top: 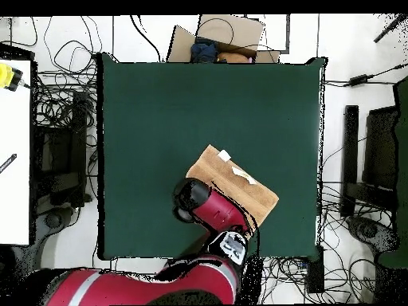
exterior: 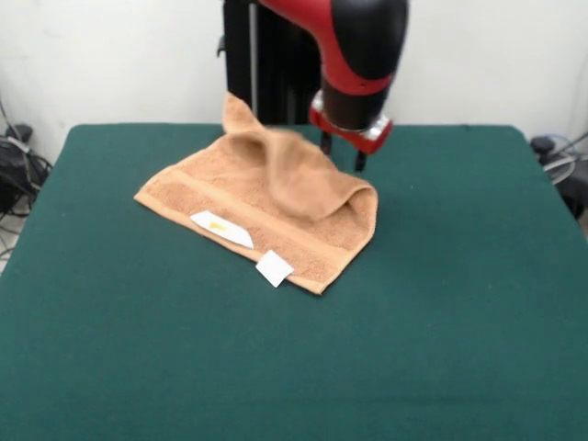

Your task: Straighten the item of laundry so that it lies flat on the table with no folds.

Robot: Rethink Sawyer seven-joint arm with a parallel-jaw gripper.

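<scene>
**Towel lies rumpled on green table beneath robot arm**

An orange-tan terry towel (exterior: 266,216) sits on the dark green table (exterior: 441,340), partly spread and partly bunched. In the front view its near half lies flat, with a woven border band running along the near edge. The far half is folded over on itself, and one corner stands up in a peak at about 11 o'clock from the towel's middle. Two white tags (exterior: 221,228) hang on the near edge: a long one with a faint yellow mark, and a small square one at the 5 o'clock corner. No writing on either can be read.

The red and black arm (exterior: 360,55) comes down at the towel's 2 o'clock side. Its gripper (exterior: 342,152) shows two dark fingertips just above the cloth; they are parted, and they appear to hold nothing.

From overhead, the towel (top: 235,182) lies as a slanted rectangle at the table's 5 o'clock area, partly covered by the arm (top: 209,205).
</scene>
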